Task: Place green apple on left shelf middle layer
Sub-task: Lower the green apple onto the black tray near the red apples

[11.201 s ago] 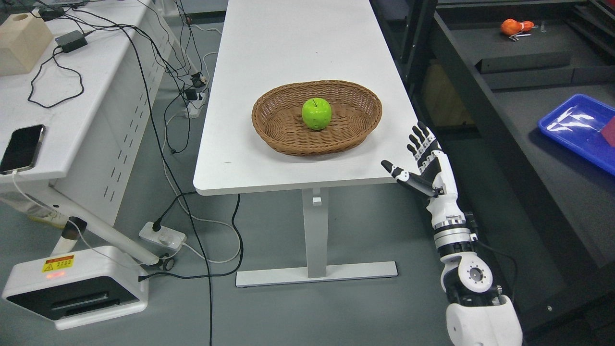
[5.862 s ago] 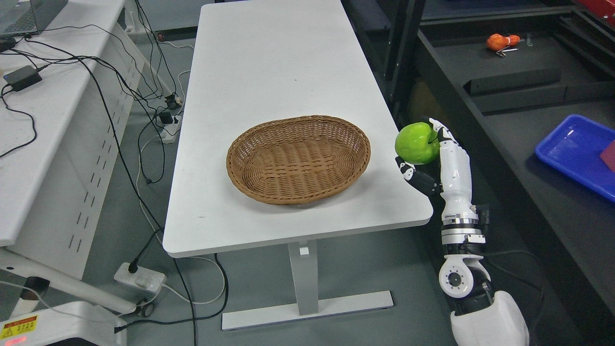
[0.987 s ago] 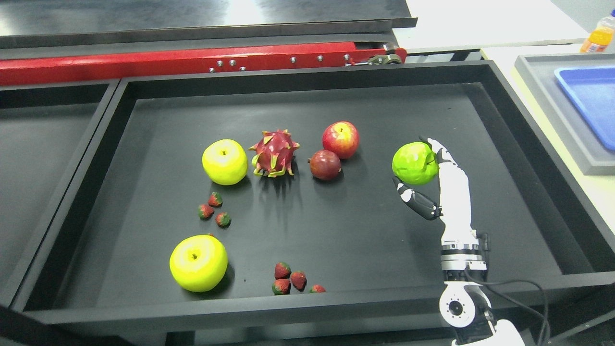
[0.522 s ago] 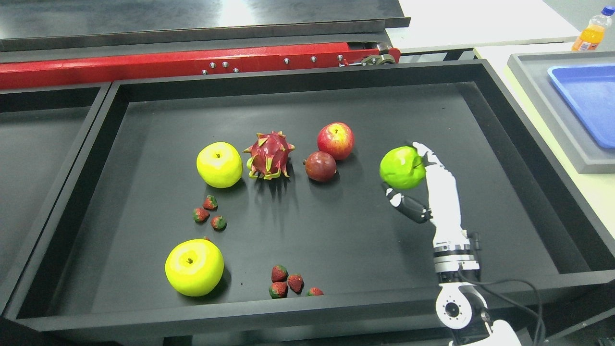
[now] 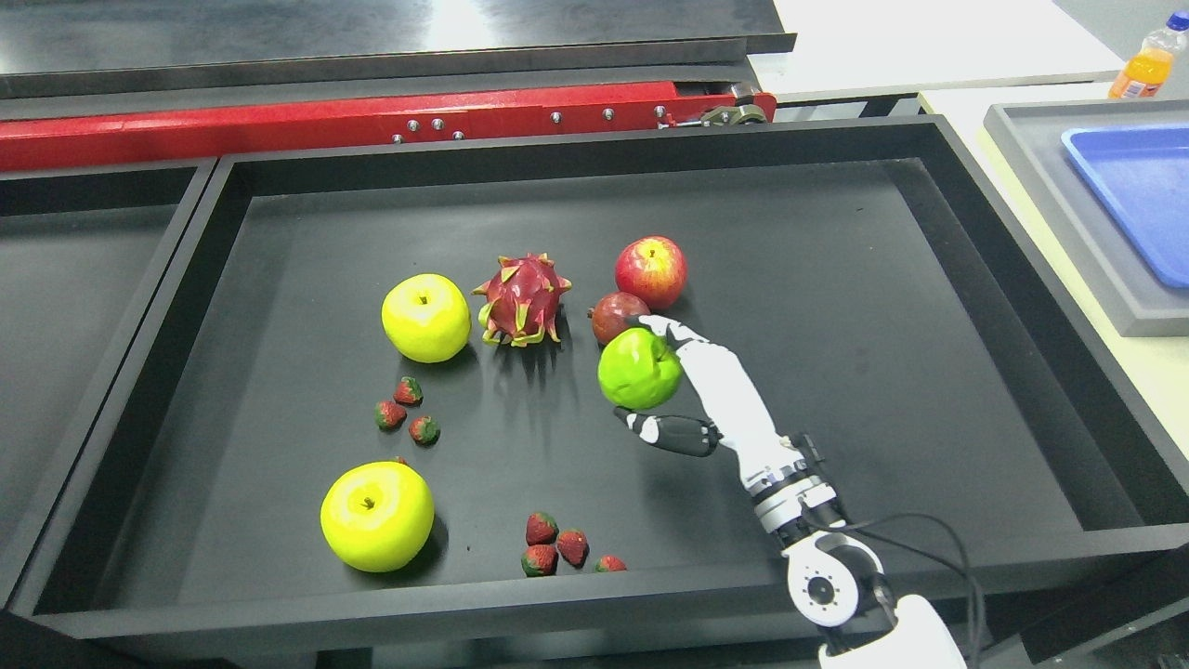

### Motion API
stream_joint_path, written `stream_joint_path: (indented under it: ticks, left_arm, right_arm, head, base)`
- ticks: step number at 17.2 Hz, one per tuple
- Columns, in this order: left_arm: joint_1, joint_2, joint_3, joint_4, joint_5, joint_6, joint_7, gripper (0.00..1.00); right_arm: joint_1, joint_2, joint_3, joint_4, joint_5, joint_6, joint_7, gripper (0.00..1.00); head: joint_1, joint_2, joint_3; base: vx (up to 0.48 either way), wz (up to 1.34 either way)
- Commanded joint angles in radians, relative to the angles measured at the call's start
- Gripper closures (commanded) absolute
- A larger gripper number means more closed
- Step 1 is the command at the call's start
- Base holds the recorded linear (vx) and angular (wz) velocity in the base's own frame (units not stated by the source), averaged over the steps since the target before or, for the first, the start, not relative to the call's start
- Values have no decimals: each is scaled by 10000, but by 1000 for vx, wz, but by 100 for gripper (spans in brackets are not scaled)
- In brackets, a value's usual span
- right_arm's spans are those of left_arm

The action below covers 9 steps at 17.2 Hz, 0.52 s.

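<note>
The right hand (image 5: 671,386) has its fingers (image 5: 661,327) wrapped around the green apple (image 5: 638,370); it looks smooth, round, probably light and slippery, best cupped around its widest part

My right robot hand (image 5: 683,386) gripped the green apple (image 5: 639,370) over the black shelf tray (image 5: 975,307), just in front of a dark red fruit (image 5: 615,314), with a dragon fruit (image 5: 520,299) and strawberries (image 5: 557,548) nearby.
</note>
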State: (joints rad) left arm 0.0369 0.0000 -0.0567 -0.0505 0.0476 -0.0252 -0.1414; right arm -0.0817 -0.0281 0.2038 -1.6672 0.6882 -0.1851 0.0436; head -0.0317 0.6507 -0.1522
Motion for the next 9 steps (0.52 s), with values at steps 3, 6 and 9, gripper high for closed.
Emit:
stream_joint_path:
  ticks: [3,6,9]
  left_arm:
    - [-1,175,0,-1,0,7,3,0]
    - [-1,175,0,14,0,7,3,0]
    - [-1,175,0,-1,0,7,3,0]
  right_arm:
    - [-870,107,1047,2049,-698,117,1231,96]
    - [-1146,107,525,2956,-854,378,2049,95]
    - [-1193,107,-133,2989,-899,774,2050,71]
  head:
    - [0,-1,0]
    - [0,-2,0]
    - [0,-2,0]
  base:
    - [0,0]
    - [0,0]
    - [0,0]
